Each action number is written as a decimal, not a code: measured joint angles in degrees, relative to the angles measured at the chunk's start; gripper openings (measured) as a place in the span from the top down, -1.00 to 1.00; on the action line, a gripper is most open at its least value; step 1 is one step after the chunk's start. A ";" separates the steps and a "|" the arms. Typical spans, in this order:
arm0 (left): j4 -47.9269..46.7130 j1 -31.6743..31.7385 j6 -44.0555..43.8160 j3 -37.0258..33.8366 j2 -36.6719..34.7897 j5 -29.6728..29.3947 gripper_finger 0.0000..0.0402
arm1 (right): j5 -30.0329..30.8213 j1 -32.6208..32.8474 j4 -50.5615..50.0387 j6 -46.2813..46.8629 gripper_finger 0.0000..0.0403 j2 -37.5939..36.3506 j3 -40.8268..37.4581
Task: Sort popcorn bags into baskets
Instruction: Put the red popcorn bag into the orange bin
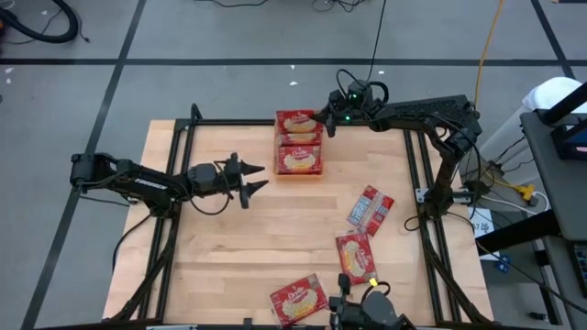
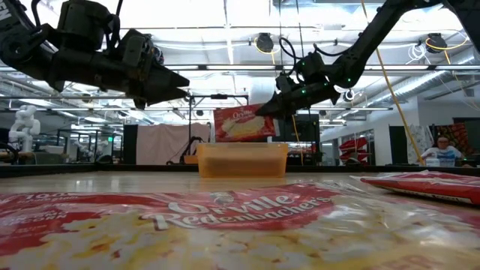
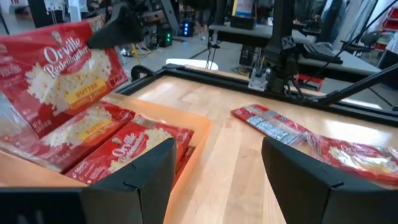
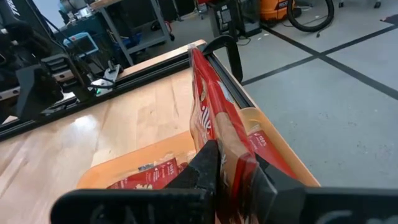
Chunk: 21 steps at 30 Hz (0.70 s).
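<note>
Orange and see-through, the basket [image 1: 299,170] sits at the far middle of the wooden surface [image 1: 229,247], placed where either arm can reach it. Red popcorn bags already lie flat inside it, faces up, and the left wrist view shows at least 2 of them overlapping. The right gripper [image 1: 327,121] hangs above the basket's far end with its fingers clamped together on the edge of 1 more bag [image 2: 244,124]. That bag hangs tilted on its edge in the air over the basket rather than lying flat, probably because a thin packet is easiest to pinch by its rim and lower in from above. The left gripper [image 1: 254,180] hovers just to the left of the basket, fingers apart and empty, well clear of the right arm's path; I judge it is waiting its turn. 3 more bags lie loose on the near right part of the surface, well apart from the basket: 1 with its pale printed back [image 1: 370,209] up, 1 just nearer than it [image 1: 356,258], and 1 by the near edge [image 1: 298,299]. These are not yet sorted, so the task looks partly done.
</note>
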 joint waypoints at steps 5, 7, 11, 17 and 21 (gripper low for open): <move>1.45 0.00 0.26 0.00 0.00 -0.04 -0.20 | 0.05 0.00 0.07 -0.17 0.93 0.21 0.00; 1.45 0.00 0.26 0.00 0.00 -0.04 -0.20 | 0.07 0.00 0.43 0.05 0.93 0.77 0.00; 1.47 -0.02 -0.02 0.00 0.00 -0.04 -0.20 | 0.29 0.00 1.30 0.08 0.93 1.59 -0.02; 1.47 -0.04 1.04 0.00 0.00 -0.04 -0.20 | 3.22 0.24 0.77 -0.15 0.90 1.62 -0.02; 1.47 -0.04 1.98 0.00 0.00 -0.02 -0.20 | 3.32 0.24 0.87 0.31 0.84 1.66 -0.02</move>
